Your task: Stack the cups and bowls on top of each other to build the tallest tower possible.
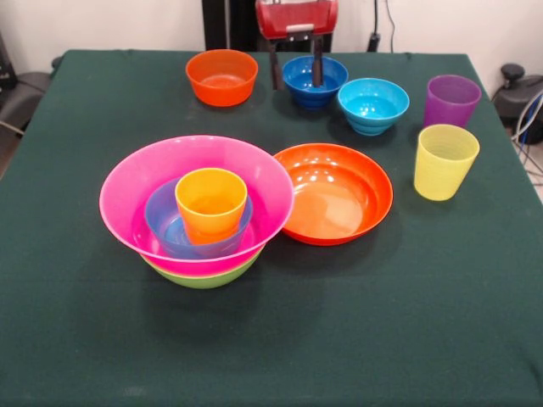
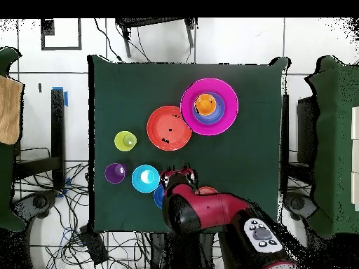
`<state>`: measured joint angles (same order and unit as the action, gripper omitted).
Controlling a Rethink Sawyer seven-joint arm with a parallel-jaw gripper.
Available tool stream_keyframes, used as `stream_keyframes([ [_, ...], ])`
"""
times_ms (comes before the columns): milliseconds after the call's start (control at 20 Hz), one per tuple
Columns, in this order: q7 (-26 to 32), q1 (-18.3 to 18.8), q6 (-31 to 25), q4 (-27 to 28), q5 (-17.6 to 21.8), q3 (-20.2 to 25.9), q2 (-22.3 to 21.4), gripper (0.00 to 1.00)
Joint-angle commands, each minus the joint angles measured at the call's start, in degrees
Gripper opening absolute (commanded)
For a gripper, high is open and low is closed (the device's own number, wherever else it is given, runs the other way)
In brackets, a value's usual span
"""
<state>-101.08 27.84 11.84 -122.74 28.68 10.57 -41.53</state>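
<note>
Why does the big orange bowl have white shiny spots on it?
In the front view, the shallow orange bowl is glossy, so the room lights bounce off it as bright glare patches. In the overhead view, the same bowl looks flatter in colour, with hardly any shine, and dark specks show near its lower edge.

A dark green table (image 1: pixel 475 322) lies under the gripper (image 1: pixel 296 75); cables (image 2: pixel 42 203) trail on the floor beyond its edges.

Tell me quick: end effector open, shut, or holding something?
End effector: open, holding nothing, both fingers in the air above the table.
</note>
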Motion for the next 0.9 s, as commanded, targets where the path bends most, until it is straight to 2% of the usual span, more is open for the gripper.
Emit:
stream_keyframes([
  [50,-8.06,1.87,-3.58,-4.7,0.7,4.93,-3.66,1.0],
  [250,-7.46,3.71,-4.91,-5.83,0.66,6.76,-4.78,1.0],
  [450,-6.23,5.47,-5.45,-4.97,1.42,7.96,-3.46,1.0],
  [650,-5.08,3.65,-2.61,-1.94,2.94,4.82,0.24,1.0],
  [900,-5.7,-1.28,3.73,1.16,2.43,-0.63,6.17,1.0],
])
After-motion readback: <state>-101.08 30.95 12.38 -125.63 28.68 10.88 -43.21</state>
